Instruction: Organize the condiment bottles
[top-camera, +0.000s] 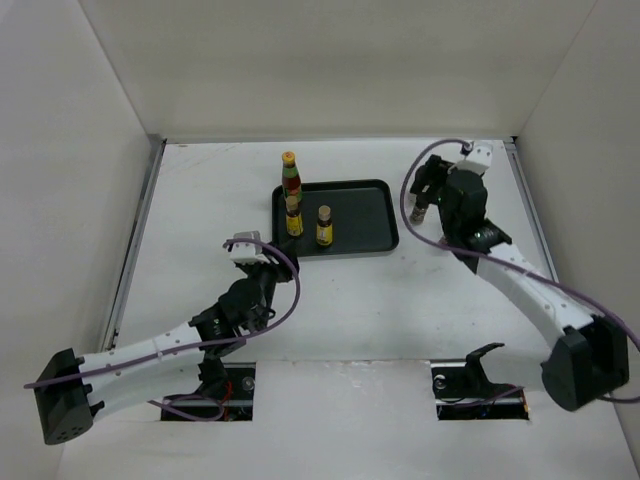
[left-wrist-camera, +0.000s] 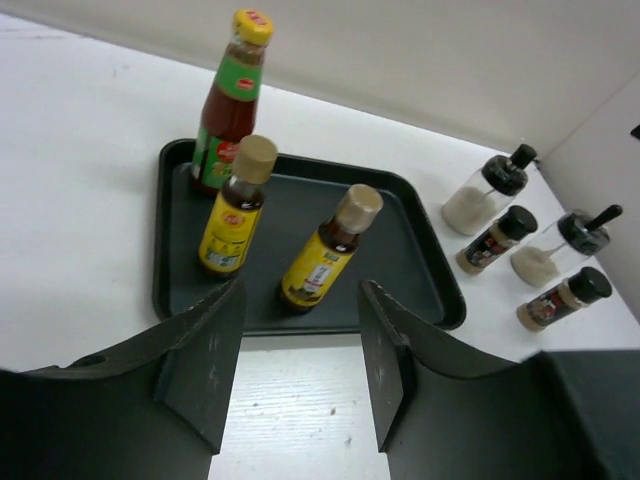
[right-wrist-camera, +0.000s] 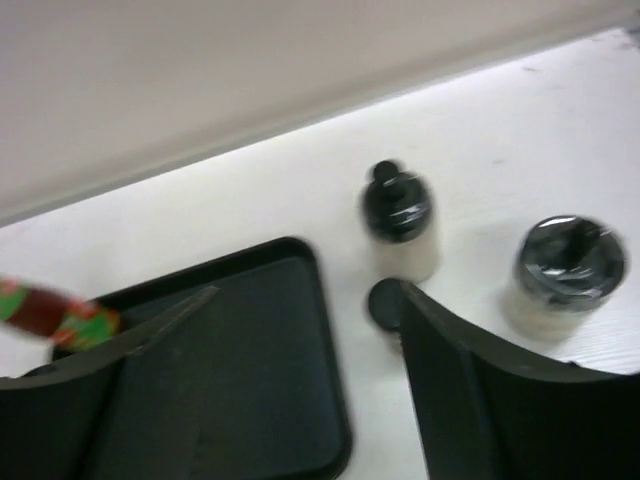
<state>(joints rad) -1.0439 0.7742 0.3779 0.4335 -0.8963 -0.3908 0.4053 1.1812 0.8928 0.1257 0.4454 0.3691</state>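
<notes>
The black tray (top-camera: 360, 215) holds the tall red-labelled bottle (top-camera: 290, 175) with yellow cap and two yellow-labelled dark bottles (top-camera: 294, 216) (top-camera: 324, 225), all upright. In the left wrist view they stand on the tray (left-wrist-camera: 400, 250): red (left-wrist-camera: 228, 105), yellow (left-wrist-camera: 236, 207) (left-wrist-camera: 328, 250). Right of the tray stand two cream black-capped bottles (left-wrist-camera: 485, 190) (left-wrist-camera: 560, 248) and two dark jars (left-wrist-camera: 495, 240) (left-wrist-camera: 557, 300). My left gripper (left-wrist-camera: 300, 370) is open and empty, just in front of the tray. My right gripper (right-wrist-camera: 305, 290) is open and empty past the tray's right edge. One jar's cap (right-wrist-camera: 385, 303) shows at its right fingertip, and two cream bottles (right-wrist-camera: 400, 220) (right-wrist-camera: 565, 270) stand beyond.
White walls enclose the table on three sides. The right arm (top-camera: 500, 260) covers most of the bottles to the right of the tray in the top view; one dark jar (top-camera: 422, 212) shows there. The right wrist view is blurred.
</notes>
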